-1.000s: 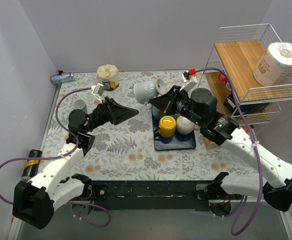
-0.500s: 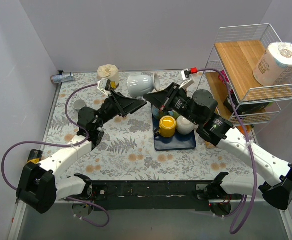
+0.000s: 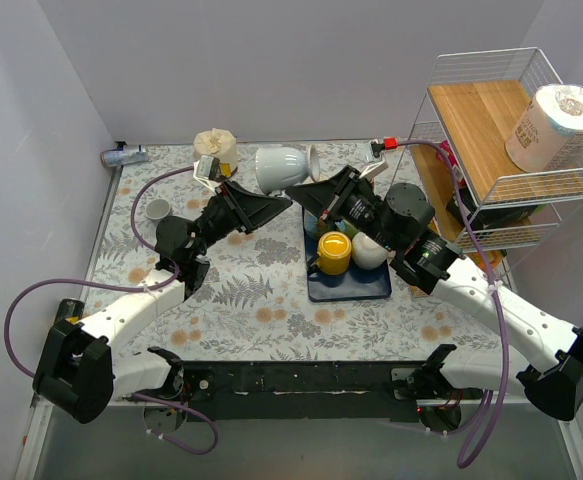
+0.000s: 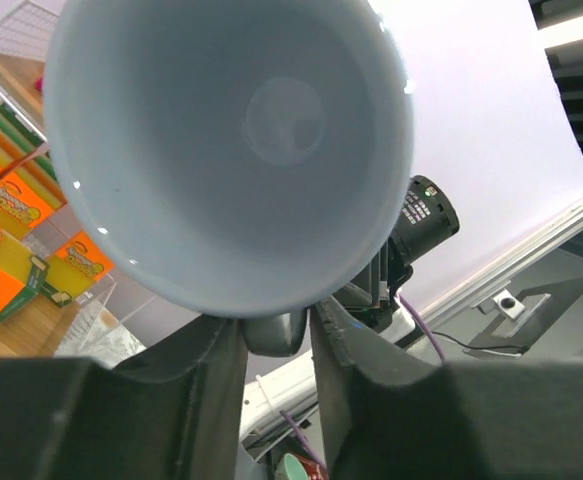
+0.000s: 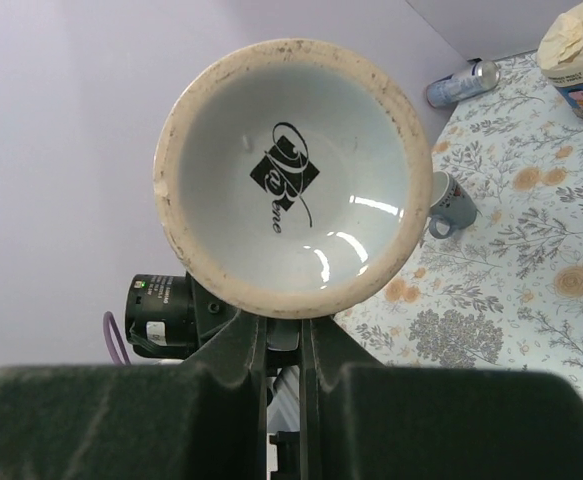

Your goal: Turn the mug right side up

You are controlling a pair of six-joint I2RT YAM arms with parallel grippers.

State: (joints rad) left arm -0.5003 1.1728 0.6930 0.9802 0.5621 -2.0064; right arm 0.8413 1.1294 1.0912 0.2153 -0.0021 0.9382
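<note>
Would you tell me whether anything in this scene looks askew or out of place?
The white ceramic mug hangs sideways in mid-air, held by the right gripper; its base ring, facing the right wrist camera, looks scuffed.

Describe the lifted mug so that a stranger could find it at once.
Look at the far side of the flowered table, left of the wire rack. There the white mug lies sideways in the air, held by the right tool. Unlike the yellow mug and the other white mug on the blue tray, it stands on no surface.
</note>
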